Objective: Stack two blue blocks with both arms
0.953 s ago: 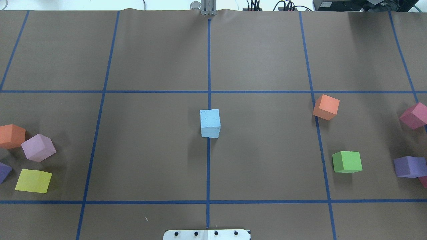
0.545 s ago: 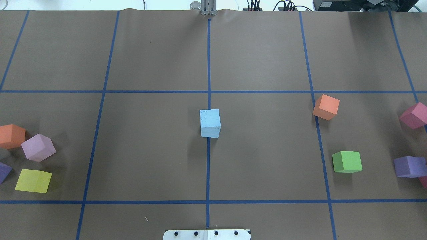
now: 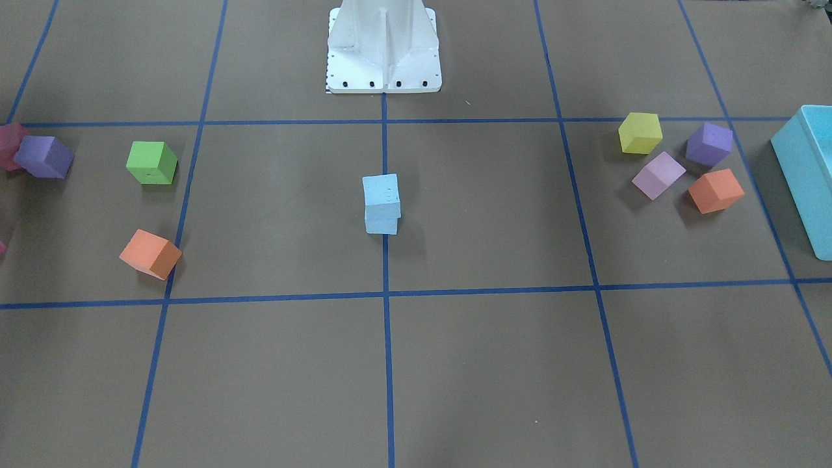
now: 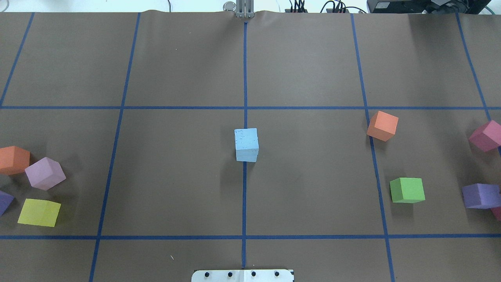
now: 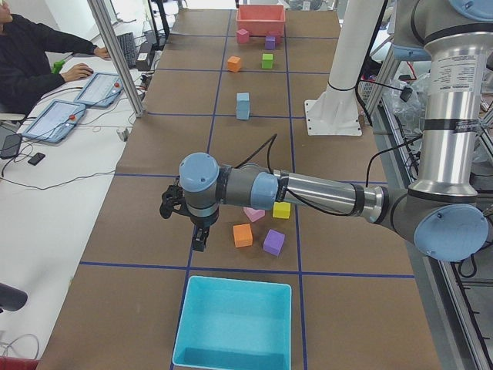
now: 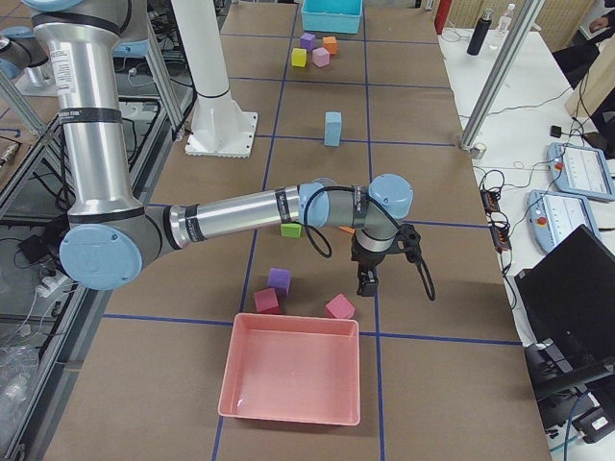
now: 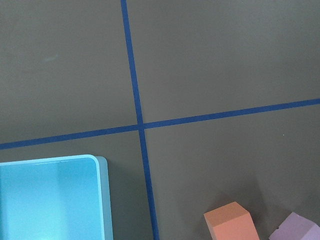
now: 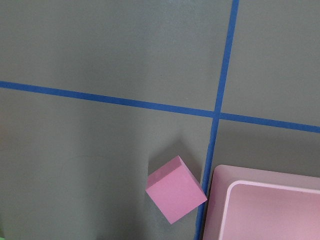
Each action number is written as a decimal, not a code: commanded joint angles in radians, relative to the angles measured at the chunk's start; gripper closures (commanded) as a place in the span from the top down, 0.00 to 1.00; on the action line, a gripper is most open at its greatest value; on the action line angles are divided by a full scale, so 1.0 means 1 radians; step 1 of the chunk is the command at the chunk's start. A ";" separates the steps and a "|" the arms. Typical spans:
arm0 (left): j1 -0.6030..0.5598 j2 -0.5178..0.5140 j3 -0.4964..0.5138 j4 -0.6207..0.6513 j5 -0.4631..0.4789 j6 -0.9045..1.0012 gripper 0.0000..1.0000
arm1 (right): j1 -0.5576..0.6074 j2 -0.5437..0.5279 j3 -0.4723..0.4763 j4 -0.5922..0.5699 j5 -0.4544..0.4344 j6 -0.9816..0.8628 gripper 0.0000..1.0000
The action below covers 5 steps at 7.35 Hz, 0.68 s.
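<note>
The two blue blocks stand stacked at the table's centre on the middle tape line. The top block (image 4: 246, 139) with tiny dot marks sits on the lower block (image 4: 247, 157), turned slightly. The stack also shows in the front view (image 3: 381, 193), the left side view (image 5: 243, 105) and the right side view (image 6: 332, 127). Neither arm touches it. My left gripper (image 5: 199, 236) hangs near the turquoise bin and my right gripper (image 6: 366, 282) near the pink bin. They show only in the side views, so I cannot tell whether they are open or shut.
A turquoise bin (image 3: 806, 169) sits at the table's left end, with yellow (image 4: 39, 212), lilac (image 4: 45, 173), orange (image 4: 13, 159) and purple cubes beside it. A pink bin (image 6: 288, 379) sits at the right end, near green (image 4: 407, 190), orange (image 4: 382, 125), pink (image 4: 486, 135) and purple (image 4: 479, 196) cubes.
</note>
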 commanded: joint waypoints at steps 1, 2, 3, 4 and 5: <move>0.000 0.000 -0.002 -0.002 0.000 0.000 0.98 | 0.000 0.009 -0.004 0.000 0.003 0.002 1.00; -0.002 0.000 -0.002 -0.002 0.000 0.000 0.98 | 0.000 0.010 -0.009 0.007 0.009 0.002 1.00; -0.002 0.000 -0.002 -0.002 0.000 0.000 0.98 | 0.000 0.006 -0.009 0.042 0.012 0.002 1.00; -0.002 0.000 -0.003 -0.002 0.000 0.000 0.98 | 0.000 -0.002 -0.023 0.084 0.015 0.003 1.00; -0.002 0.000 -0.002 -0.002 0.000 -0.001 0.98 | 0.000 -0.004 -0.038 0.095 0.015 0.003 1.00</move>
